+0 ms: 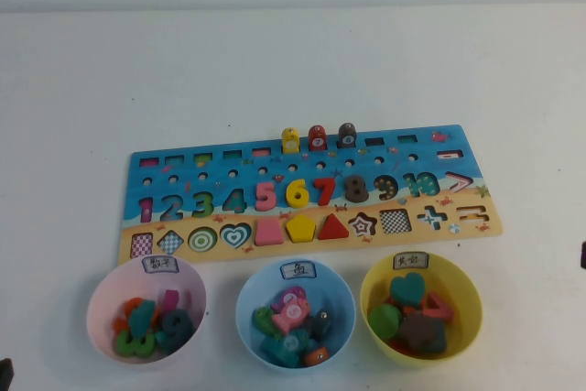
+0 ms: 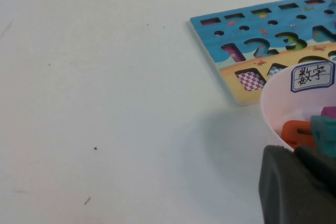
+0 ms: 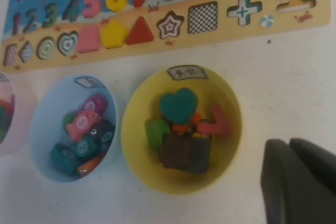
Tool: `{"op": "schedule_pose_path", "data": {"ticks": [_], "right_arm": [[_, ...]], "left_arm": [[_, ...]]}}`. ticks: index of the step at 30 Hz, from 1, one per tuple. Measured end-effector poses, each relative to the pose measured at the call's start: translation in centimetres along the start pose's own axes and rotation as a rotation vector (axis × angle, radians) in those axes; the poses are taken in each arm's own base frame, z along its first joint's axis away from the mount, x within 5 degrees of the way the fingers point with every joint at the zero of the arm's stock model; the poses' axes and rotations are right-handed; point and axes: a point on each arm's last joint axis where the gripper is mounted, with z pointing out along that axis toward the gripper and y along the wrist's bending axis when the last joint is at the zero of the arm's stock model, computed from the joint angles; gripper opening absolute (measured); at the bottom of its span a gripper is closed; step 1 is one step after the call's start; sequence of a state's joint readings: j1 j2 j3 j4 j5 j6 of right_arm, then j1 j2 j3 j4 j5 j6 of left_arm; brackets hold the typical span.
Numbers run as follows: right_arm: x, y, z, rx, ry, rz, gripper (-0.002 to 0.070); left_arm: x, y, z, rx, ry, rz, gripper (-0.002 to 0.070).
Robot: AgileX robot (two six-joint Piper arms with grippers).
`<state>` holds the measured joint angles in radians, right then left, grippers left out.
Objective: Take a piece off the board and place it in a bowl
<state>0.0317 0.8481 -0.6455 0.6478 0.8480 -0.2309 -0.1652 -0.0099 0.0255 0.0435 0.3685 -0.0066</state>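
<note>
By the desk's near-left corner the left gripper [image 2: 299, 187] hangs just beside the pink bowl [image 1: 105, 304], its fingers unreadable, the brown 8 [image 1: 355, 189] sits in the board [image 1: 311, 194] mid-desk, and the right gripper [image 3: 302, 182], equally unreadable, moves near the near-right corner.
</note>
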Motion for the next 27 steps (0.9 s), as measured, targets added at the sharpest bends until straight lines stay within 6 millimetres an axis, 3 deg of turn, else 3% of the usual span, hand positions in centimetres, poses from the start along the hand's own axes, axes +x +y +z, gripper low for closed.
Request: {"op": "schedule_pose_path", "data": {"ticks": [3,6,13,20,23,27], "right_arm": [[-2.5,-0.1,1.6,0.045,0.088,-0.037,-0.0017],[-4.5,0.9,3.4,0.070,0.161,-0.102,-0.0017],[-7.2,6.5,9.8,0.046,0.318,-0.290,-0.0017],[-8.9,10.9,16.5,0.059,0.406,-0.339,-0.0006],[-9.6,11.6,18.7,0.106,0.429,-0.327,0.0050],[-10.3,11.9,21.5,0.160,0.478,-0.305,0.0203]], "left_arm": [[0.0,0.0,0.0,0.000,0.000,0.000,0.0002],[0.0,0.0,0.0,0.000,0.000,0.000,0.0002],[0.0,0.0,0.0,0.000,0.000,0.000,0.0002],[0.0,0.0,0.0,0.000,0.000,0.000,0.0002],[0.0,0.0,0.0,0.000,0.000,0.000,0.0002],[0.0,0.0,0.0,0.000,0.000,0.000,0.0002]]}}
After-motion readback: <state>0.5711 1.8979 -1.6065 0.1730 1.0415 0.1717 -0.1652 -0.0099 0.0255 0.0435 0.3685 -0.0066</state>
